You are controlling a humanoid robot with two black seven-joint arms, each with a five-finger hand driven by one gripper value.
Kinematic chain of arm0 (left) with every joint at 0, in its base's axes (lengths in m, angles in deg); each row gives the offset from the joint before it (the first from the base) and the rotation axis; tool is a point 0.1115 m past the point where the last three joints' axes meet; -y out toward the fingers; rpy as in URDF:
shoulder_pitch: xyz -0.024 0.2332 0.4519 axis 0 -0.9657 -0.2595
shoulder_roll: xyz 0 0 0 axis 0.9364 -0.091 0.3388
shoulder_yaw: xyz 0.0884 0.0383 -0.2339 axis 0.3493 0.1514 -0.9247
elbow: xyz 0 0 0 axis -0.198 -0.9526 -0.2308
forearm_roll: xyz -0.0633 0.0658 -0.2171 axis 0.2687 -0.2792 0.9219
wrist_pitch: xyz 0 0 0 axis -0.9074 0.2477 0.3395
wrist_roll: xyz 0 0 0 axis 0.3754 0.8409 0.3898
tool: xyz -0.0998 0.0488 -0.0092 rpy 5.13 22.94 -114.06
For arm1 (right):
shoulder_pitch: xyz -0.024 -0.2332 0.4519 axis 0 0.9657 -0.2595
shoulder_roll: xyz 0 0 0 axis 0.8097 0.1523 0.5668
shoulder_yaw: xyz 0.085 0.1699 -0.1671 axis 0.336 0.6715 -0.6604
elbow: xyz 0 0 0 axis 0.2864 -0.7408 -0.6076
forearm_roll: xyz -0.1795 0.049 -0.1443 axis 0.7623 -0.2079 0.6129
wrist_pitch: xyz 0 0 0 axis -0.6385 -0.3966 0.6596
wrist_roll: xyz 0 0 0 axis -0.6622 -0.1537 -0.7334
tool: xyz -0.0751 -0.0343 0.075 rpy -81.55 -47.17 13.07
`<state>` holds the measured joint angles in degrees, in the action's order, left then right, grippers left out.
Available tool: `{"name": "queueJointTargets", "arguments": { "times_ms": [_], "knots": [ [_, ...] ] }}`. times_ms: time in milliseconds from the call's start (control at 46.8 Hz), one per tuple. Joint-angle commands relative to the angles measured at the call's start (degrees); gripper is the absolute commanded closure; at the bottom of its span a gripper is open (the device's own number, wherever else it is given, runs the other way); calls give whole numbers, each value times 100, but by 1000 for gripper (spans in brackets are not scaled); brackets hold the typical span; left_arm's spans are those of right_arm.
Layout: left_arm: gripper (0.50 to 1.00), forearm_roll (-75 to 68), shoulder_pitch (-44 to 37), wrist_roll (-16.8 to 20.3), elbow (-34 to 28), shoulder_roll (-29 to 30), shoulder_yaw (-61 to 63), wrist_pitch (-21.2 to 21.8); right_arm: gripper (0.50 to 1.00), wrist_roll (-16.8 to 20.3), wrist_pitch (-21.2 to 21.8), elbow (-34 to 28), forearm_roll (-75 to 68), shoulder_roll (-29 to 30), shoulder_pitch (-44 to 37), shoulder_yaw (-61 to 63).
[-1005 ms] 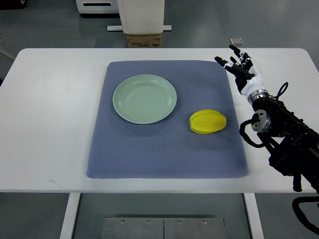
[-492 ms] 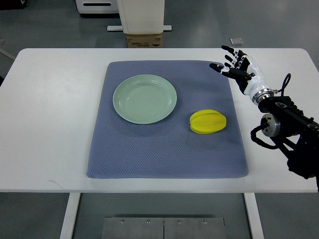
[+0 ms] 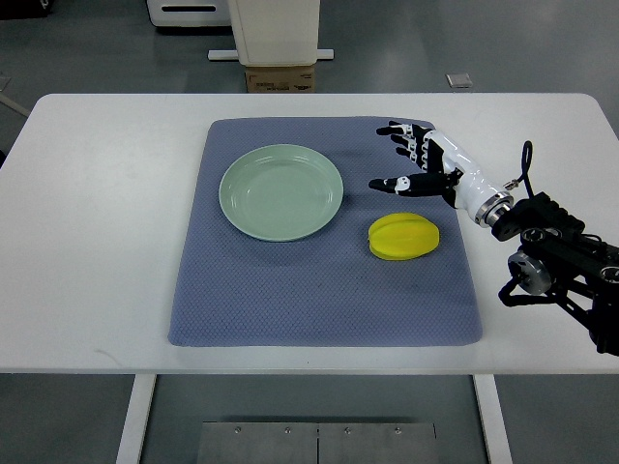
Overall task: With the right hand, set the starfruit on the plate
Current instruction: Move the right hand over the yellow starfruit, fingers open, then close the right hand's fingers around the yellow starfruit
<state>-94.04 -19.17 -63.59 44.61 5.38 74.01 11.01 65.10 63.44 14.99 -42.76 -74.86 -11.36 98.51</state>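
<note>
Risk: the starfruit (image 3: pixel 403 237) is lying ridged and rounded on the mat (image 3: pixel 290 290), right of the plate (image 3: pixel 280 191), so if I'm closing off-centre it is likely rolling or squirting out sideways. My right hand (image 3: pixel 426 164) is hovering just beyond it, fingers (image 3: pixel 398 129) spread wide, holding and touching nothing.

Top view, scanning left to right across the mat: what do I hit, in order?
Blue mat's left edge → green plate → yellow starfruit → right hand, open, just beyond the fruit.
</note>
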Motion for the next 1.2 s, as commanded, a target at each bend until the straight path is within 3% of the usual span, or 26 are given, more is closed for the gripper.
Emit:
{"name": "queueJointTargets", "arguments": {
  "times_ms": [0,578,1176],
  "knots": [
    [500,0,-5,0,0,0,0,0,500,2,14,-124,45,-104,-104,-149],
    [500,0,-5,0,0,0,0,0,500,-7,93,-757,1091,-667,-429,-1134],
    [500,0,-5,0,0,0,0,0,500,-7,84,-792,1768,-808,-552,-1529]
  ]
}}
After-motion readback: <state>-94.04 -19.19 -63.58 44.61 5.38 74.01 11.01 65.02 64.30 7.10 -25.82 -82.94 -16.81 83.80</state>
